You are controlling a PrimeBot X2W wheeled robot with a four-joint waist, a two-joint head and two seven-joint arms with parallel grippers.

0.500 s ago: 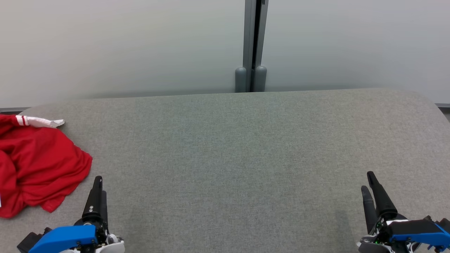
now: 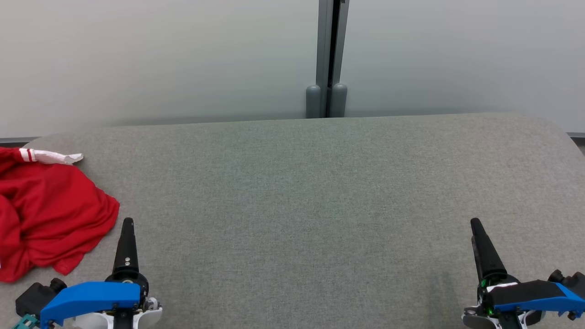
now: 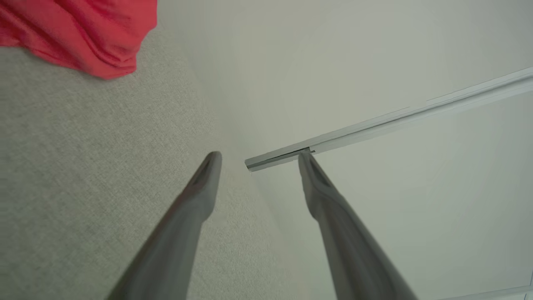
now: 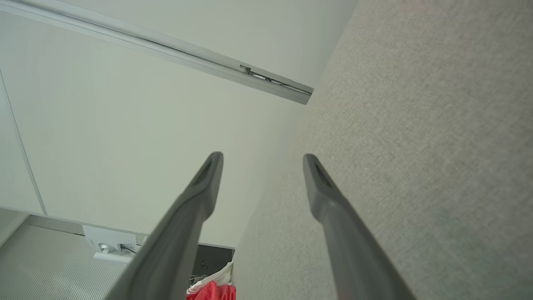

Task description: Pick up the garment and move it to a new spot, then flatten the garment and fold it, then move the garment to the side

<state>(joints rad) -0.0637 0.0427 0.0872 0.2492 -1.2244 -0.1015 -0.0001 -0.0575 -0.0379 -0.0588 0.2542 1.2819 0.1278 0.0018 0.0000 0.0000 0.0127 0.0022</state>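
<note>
Item under the task: one red garment (image 2: 50, 214), lying crumpled at the far left of the grey surface (image 2: 297, 205). Its left part is cut off by the edge of the head view, so its full extent cannot be stated. One white band with red stripes (image 2: 50, 157) lies along its far side; whether this is a cuff or a collar cannot be told.

The left hand (image 2: 127, 222) stands just beside the garment's near right hem, apart from it, not touching. In the head view its two fingers line up and read as one. The left wrist view shows both fingers (image 3: 200, 196) spread apart with nothing between them, and a corner of the garment cut off at that view's top left.

The right hand (image 2: 475, 224) is at the opposite side of the surface, well apart from the garment. Its fingers (image 4: 329, 200) are likewise spread and grip nothing.

At the bottom edge of the right wrist view a scrap of red and white cloth (image 4: 212, 289) shows, partly hidden behind one finger and cut off; it is hard to make out further.

Count: one garment, one surface, two hands of two fingers each, two pale wall panels (image 2: 160, 59) joined at one grey post (image 2: 331, 55).
</note>
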